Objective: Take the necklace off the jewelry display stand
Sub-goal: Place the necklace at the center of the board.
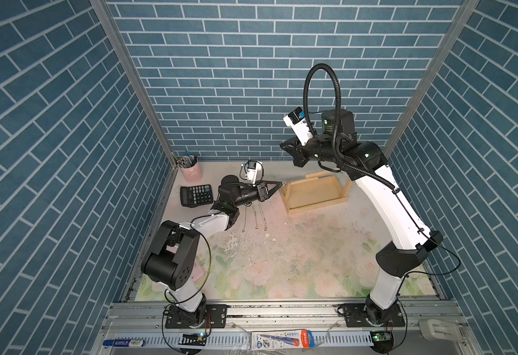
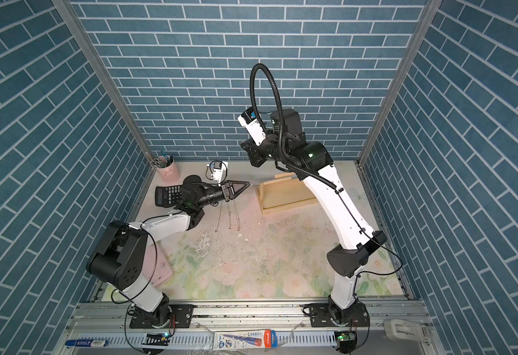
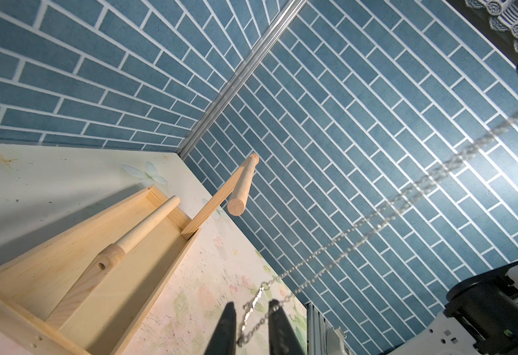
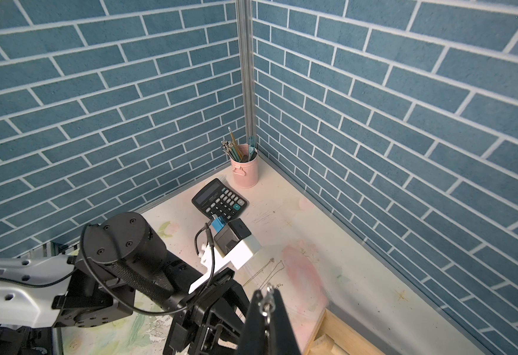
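Observation:
The pale wooden jewelry display stand stands at the back of the mat; its round bar carries no chain. The necklace, a thin silver chain, stretches through the air between my two grippers. My right gripper is raised high above the stand's left end and is shut on the clasp end. My left gripper is lower, just left of the stand. Its fingers stand narrowly apart, with a loop of the chain and a small bar link lying between them.
Three other chains lie on the floral mat under the left arm. A black calculator and a pink pen cup sit in the back left corner. A wooden post with a round bar rises from the stand's tray. Blue brick walls close three sides.

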Robot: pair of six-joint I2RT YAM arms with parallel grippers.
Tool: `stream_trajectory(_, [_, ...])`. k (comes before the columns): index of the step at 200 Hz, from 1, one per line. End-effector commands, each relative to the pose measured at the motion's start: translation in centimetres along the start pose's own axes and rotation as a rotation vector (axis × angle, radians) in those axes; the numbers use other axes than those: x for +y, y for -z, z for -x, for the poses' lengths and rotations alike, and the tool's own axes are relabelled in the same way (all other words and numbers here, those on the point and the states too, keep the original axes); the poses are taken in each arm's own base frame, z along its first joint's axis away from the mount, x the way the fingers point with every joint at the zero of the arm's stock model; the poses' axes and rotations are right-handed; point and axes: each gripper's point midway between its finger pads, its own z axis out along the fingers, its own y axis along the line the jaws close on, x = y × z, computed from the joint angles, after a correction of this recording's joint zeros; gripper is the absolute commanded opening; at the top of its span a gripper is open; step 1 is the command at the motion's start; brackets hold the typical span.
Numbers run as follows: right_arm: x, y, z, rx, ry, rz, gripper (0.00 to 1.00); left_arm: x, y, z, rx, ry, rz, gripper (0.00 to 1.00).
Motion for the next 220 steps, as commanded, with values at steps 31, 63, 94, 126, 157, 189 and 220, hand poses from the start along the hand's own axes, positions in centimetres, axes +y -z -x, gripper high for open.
stream_trajectory(31, [0.49, 1.26, 1.21, -0.039, 0.055, -0.004, 0.0, -0.68, 0.59, 0.5, -0.017, -0.036, -0.008, 0.21])
stream_trajectory(63, [0.51, 1.34, 1.26, -0.04, 0.055, -0.004, 0.0, -0.67, 0.59, 0.42, -0.016, -0.035, -0.008, 0.21])
stream_trajectory(94, [0.48, 1.38, 1.32, -0.042, 0.055, -0.006, 0.0, -0.67, 0.67, 0.41, -0.016, -0.034, -0.004, 0.17])
stream_trajectory(126, [0.5, 1.31, 1.29, -0.041, 0.055, -0.005, 0.0, -0.68, 0.76, 0.31, -0.015, -0.035, -0.001, 0.15])
stream_trajectory(157, [0.44, 1.26, 1.3, -0.042, 0.055, -0.006, 0.0, -0.7, 0.8, 0.2, -0.013, -0.034, -0.001, 0.14])
stream_trajectory(189, [0.47, 1.3, 1.45, -0.046, 0.056, -0.006, 0.0, -0.58, 0.88, 0.07, -0.014, -0.031, 0.004, 0.13])
stream_trajectory(220, [0.46, 1.38, 1.47, -0.047, 0.056, -0.007, 0.0, -0.52, 0.93, -0.05, -0.011, -0.031, 0.008, 0.12])
